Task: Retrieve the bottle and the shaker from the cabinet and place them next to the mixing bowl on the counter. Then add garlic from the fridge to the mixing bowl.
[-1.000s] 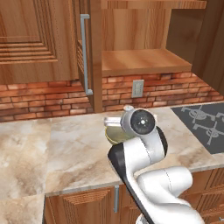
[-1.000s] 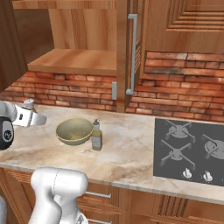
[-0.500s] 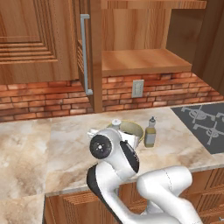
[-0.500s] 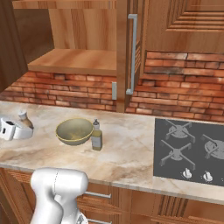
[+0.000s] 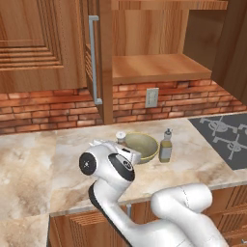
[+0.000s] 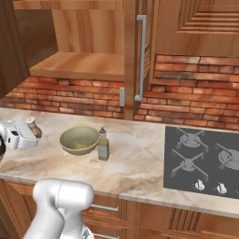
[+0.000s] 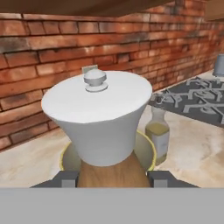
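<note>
One item is in hand: the end effector [image 7: 113, 178] is clamped on the shaker [image 7: 98, 124], brown base between the two finger tips, pale top facing the camera. From the right base camera the shaker [image 6: 32, 127] sits at the end effector [image 6: 29, 133], low over the surface [image 6: 135, 163] and to the left of the bowl [image 6: 79, 140]. Whether its base touches the stone, cannot tell.

Just past the shaker: bowl, then bottle [image 6: 103, 144] standing upright on the surface right beside the bowl's far side, so the bottle looks already placed. Behind, brick wall, then the cabinet [image 6: 79, 63] with door open and its shelf bare.

Step judged: second delivery, shaker going down next to the bowl. Next move calls for lowering until it stands upright near the bowl rim without knocking it, letting go, backing off clear. After that, garlic from the fridge.
</note>
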Robot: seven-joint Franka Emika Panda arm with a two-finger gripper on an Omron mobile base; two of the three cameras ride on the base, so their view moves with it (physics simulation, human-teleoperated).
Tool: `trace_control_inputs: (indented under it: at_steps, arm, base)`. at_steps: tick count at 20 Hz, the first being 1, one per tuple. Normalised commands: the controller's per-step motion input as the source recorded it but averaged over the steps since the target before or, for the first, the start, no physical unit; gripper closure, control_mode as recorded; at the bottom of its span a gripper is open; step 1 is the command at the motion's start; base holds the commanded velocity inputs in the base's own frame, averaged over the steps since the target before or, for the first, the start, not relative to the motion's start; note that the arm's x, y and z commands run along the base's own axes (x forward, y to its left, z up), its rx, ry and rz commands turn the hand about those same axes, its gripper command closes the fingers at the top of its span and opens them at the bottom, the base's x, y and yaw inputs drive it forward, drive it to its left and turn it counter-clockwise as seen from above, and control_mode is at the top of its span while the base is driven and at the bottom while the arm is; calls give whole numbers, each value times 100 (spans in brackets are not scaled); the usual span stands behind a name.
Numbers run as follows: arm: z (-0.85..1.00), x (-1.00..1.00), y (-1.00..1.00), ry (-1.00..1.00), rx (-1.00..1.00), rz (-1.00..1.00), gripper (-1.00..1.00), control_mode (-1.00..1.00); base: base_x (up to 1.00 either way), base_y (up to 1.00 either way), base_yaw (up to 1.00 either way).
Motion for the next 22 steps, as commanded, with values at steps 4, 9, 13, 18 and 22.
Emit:
trace_control_inputs:
  at_steps: [4,9,13,18,22]
  arm:
    - [0,28,39,0,5,-13,100,-100]
    - [0,21,44,0,6,-7,100,-100]
    - [-21,15,13,1,2,-8,100,-100]
    - [-29,40,-13,1,0,-3,100,-100]
    - [-38,26,-12,0,0,-4,100,-100]
  base:
    - [0,0,0]
    - [0,0,0]
    - [0,0,0]
    - [0,0,0]
    - [0,0,0]
